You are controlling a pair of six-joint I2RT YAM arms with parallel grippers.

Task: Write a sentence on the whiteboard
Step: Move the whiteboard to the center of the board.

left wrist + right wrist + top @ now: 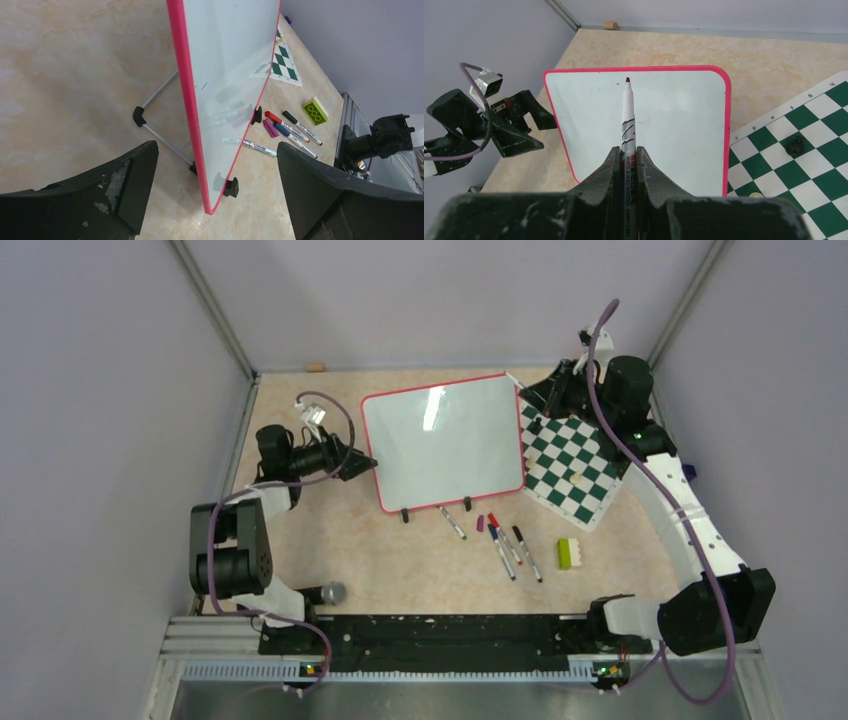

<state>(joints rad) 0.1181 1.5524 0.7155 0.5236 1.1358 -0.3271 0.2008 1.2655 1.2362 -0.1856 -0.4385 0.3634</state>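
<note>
Right hand (626,150) is clamped on an uncapped marker (628,115). Its red tip points straight ahead at the whiteboard (674,125); whether it touches cannot be told. Left hand (215,150) has its jaws wide apart, one on each side of the board's pink edge, not gripping it. The board stands propped on the desk (75,60), just ahead of both hands. Its face looks blank: no sentence shows, so all the writing seems left to do.

Glossy red-rimmed whiteboard (443,445), tilted near upright
</note>
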